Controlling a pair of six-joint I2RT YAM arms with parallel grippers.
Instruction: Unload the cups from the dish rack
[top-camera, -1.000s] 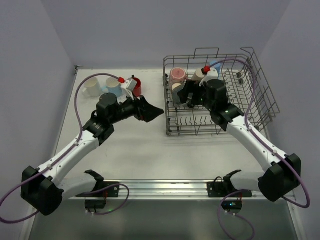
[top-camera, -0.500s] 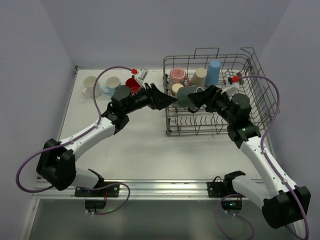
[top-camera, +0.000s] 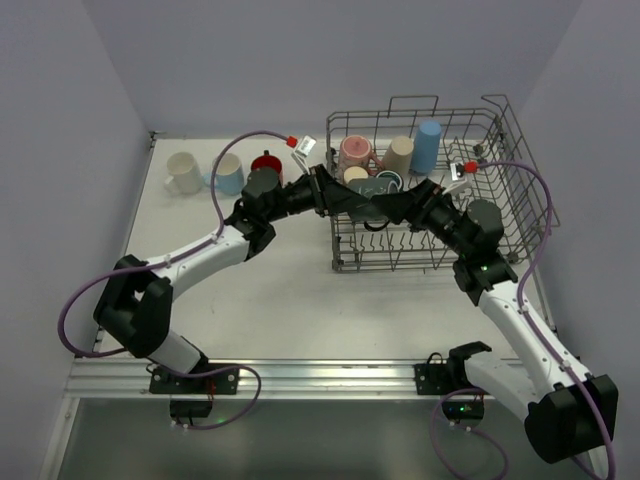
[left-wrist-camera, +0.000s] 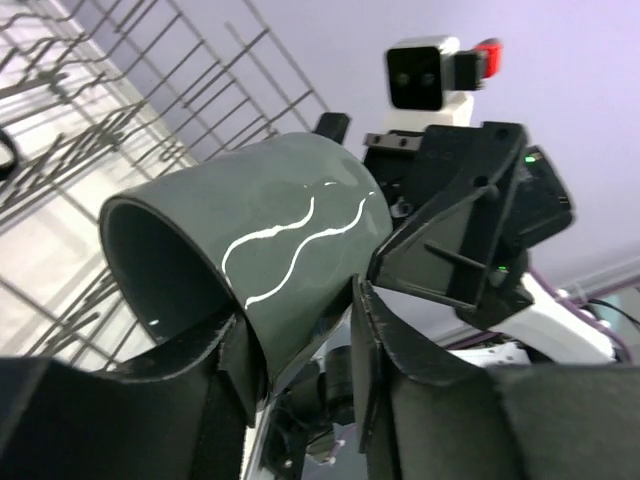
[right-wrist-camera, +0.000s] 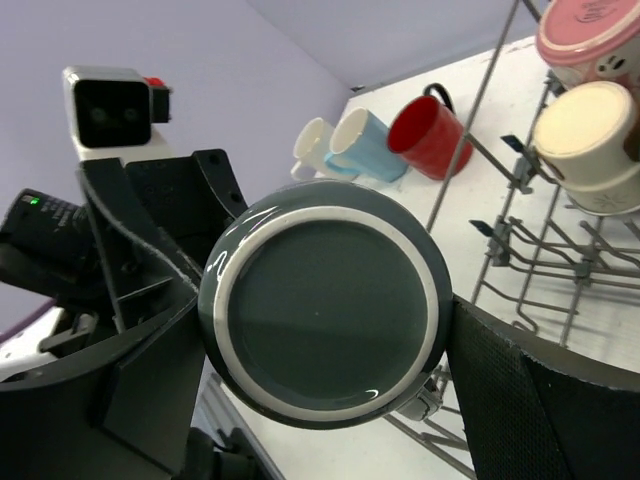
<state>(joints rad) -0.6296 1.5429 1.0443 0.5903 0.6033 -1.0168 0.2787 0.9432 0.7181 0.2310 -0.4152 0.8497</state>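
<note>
A dark teal cup (top-camera: 378, 188) hangs on its side above the left part of the dish rack (top-camera: 505, 215), held between both grippers. My right gripper (right-wrist-camera: 325, 350) is shut across its body, with the cup's base (right-wrist-camera: 325, 300) facing that camera. My left gripper (left-wrist-camera: 300, 320) is shut on the cup's wall (left-wrist-camera: 280, 240) at the rim, one finger inside and one outside. In the rack stand a pink cup (top-camera: 355, 150), a beige cup (top-camera: 400, 152) and a blue tumbler (top-camera: 428, 143). On the table stand a white cup (top-camera: 183, 172), a light blue cup (top-camera: 227, 173) and a red cup (top-camera: 266, 162).
The rack's raised wire walls and handles (top-camera: 415, 100) stand round both grippers. Upright tines (top-camera: 400, 245) fill the rack's near half below the cup. Purple cables loop above both wrists. A metal rail (top-camera: 320, 375) runs along the table's near edge.
My left gripper has swung right from the table to the rack and closed on the teal cup's rim. My right gripper has lifted the cup and turned it toward the left one.
</note>
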